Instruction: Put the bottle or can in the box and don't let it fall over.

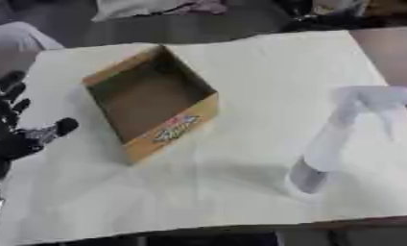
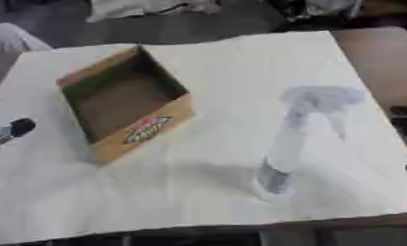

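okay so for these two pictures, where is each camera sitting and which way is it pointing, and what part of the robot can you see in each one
Left eye view: in the robot's head, looking down at the table; shows the open cardboard box, the upright spray bottle and the left hand at the left edge, fingers spread.
Right eye view: the head's other eye, same downward aim, set slightly to the right; only a sliver of the left hand shows at its left edge.
Both share the box, bottle and white-covered table; the right hand shows in neither.

A red, white and blue logo marks the front outer wall of the open brown cardboard box (image 2: pixel 123 113), its lettering too blurred to read; nothing legible shows on the pale translucent spray bottle (image 2: pixel 295 139).
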